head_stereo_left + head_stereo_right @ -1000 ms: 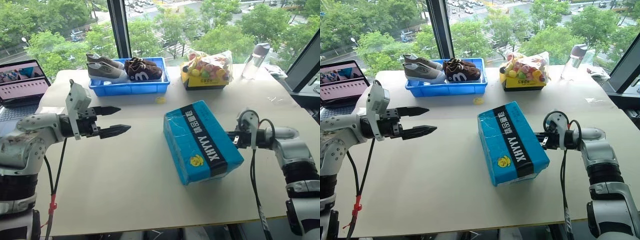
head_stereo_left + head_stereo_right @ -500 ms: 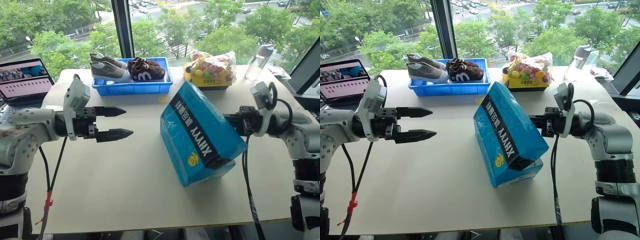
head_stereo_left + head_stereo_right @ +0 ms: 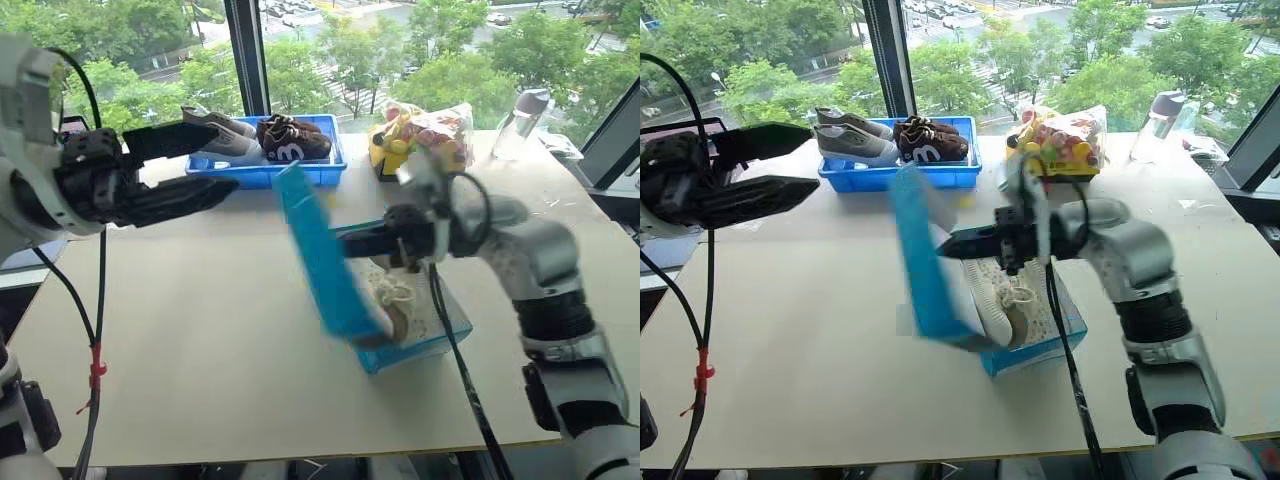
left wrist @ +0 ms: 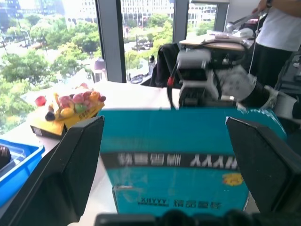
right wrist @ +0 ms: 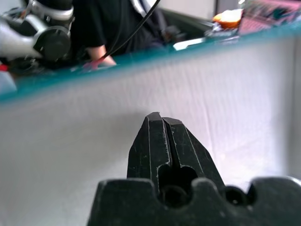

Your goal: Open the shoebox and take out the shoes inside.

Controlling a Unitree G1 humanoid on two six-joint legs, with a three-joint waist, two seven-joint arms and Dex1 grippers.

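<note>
Left eye view: the shoebox (image 3: 425, 335) sits just right of the tabletop (image 3: 180, 330) centre, its long axis running from about 11 o'clock to 5 o'clock. Its blue lid (image 3: 320, 255) stands nearly upright along the box's 9 o'clock side, white inside facing the right arm. The right gripper (image 3: 352, 243) has its jaws pressed together on nothing, tips against the lid's inner face near its top, propping it open rather than gripping it.

A cream shoe (image 3: 390, 295) lies in the open tray, laces up, lengthwise with the box, directly at 6 o'clock below the right jaws and just beside them. Whether a second shoe lies with it cannot be told.

The left gripper (image 3: 225, 165) hangs with jaws spread wide and empty at about 10 o'clock from the box, well apart, pointing toward the lid's printed outer face.

The lid stands between the left jaws and the shoe, so the right arm is clearly nearer; I judge it must part its jaws and drop toward 6 o'clock, while the lid may fall shut unless the left arm steadies it.
</note>
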